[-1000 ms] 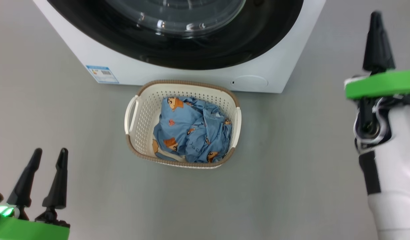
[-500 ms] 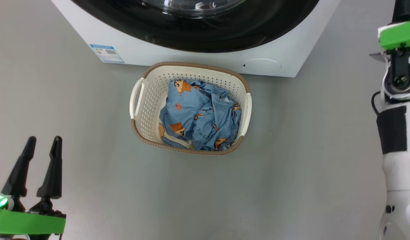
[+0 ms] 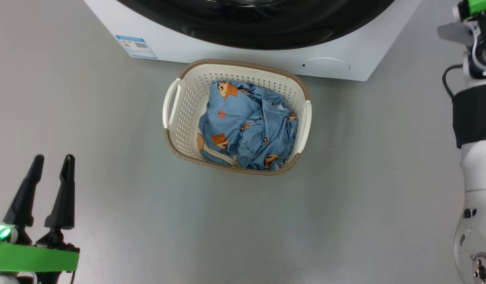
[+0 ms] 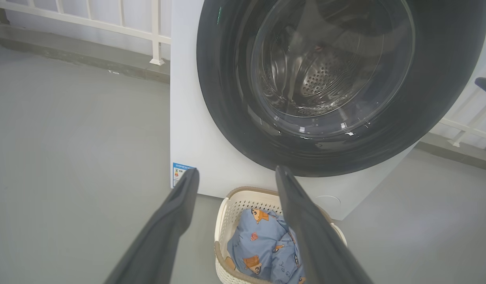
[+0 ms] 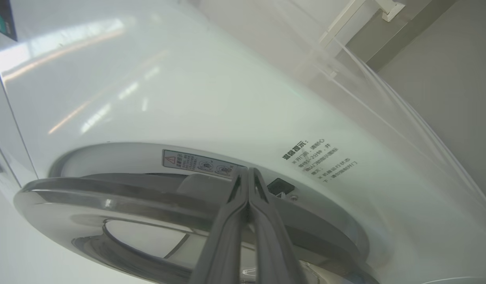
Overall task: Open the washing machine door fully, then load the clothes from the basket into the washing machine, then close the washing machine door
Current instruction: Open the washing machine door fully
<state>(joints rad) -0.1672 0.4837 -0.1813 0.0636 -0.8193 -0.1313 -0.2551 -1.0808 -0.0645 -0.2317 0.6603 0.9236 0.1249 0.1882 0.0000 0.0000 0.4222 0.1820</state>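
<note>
Right wrist view: right gripper [image 5: 248, 172], fingers [image 5: 230, 225] pressed together, tips at the washing machine door [image 5: 108, 194] by the latch slot [image 5: 280, 186]. Best hook behind that edge, swing wide. Left gripper [image 3: 53, 159] hovers, fingers apart; clothes [image 3: 246, 126] lie in the basket [image 3: 243, 64].

On the white front of the washing machine [image 5: 148, 98], right beside the door recess, there's a printed notice [image 5: 319, 159] headed in bold 温馨提示, and the smaller lines beneath it are too blurred to read. Inside the recess sits a grey warning sticker [image 5: 197, 162] with an exclamation triangle, its small print illegible. At the machine's lower corner, the blue energy label [image 3: 136, 46] shows a code patch, but its wording is too small to read.
</note>
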